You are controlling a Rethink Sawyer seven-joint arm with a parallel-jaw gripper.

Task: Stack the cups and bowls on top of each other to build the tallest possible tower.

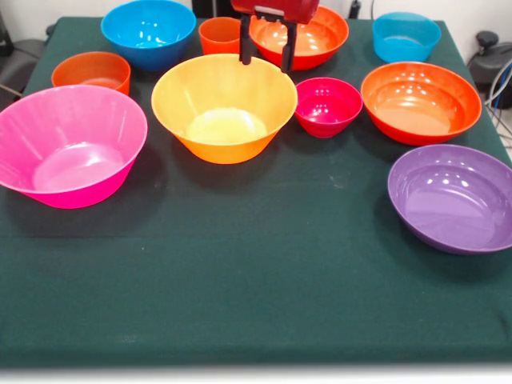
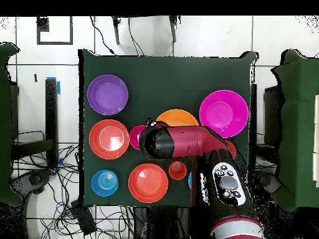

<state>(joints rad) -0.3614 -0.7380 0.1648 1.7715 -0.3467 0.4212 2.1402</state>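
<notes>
My gripper (image 1: 268, 52) hangs open and empty at the back of the table, above the far rim of the large yellow-orange bowl (image 1: 224, 108). That bowl holds nothing. The orange-red cup (image 1: 219, 36) stands just behind it, left of the fingers. An orange-red bowl (image 1: 316, 36) sits behind the gripper. The large pink bowl (image 1: 72, 144) is at the left and the small magenta bowl (image 1: 328, 106) to the right. Every vessel stands alone on the cloth. In the overhead view the arm (image 2: 187, 142) covers the gripper, beside the yellow-orange bowl (image 2: 177, 117) and the cup (image 2: 177, 169).
A second orange-red bowl (image 1: 420, 102) and a purple bowl (image 1: 452, 196) sit at the right. A large blue bowl (image 1: 148, 32), a small blue bowl (image 1: 406, 36) and a squat orange bowl (image 1: 90, 72) stand along the back. The dark green cloth (image 1: 256, 296) spreads across the front.
</notes>
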